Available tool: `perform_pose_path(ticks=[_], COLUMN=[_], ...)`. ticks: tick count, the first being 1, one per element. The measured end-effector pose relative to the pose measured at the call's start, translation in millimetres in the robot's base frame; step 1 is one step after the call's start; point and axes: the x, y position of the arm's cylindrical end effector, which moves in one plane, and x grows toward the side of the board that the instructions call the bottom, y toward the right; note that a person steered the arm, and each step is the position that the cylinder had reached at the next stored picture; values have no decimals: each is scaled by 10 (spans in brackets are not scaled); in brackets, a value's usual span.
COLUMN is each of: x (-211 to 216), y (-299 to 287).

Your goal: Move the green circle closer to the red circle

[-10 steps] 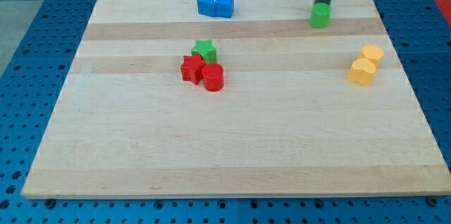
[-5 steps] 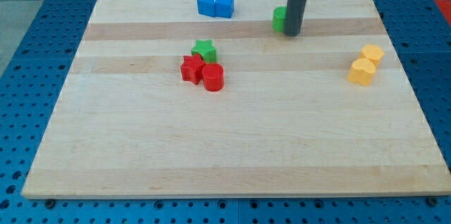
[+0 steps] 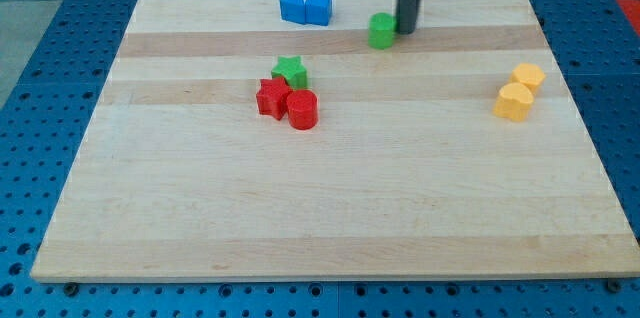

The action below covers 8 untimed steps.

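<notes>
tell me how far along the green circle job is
Partly done: over the last second the green circle has slid left from the board's right side. In hand: my tip sits just right of it, pushing. Left: it remains well up and right of the red circle, away from the red star and green star.

All I can see of my arm is the rod: a straight, dark grey cylinder, smooth and of even thickness along the whole visible length. A faint lighter sheen runs down one side of it. It carries no cables, screws or markings that I can make out. Its upper part is cut off by the view's top edge. My tip (image 3: 407, 30) is a plain blunt end, the same dark grey.
</notes>
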Motion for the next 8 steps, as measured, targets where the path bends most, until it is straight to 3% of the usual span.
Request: perform_pose_path(ticks=[2, 3, 5, 7, 8], x=[-172, -72, 918, 774, 644], y=[-99, -507, -1128, -580, -587])
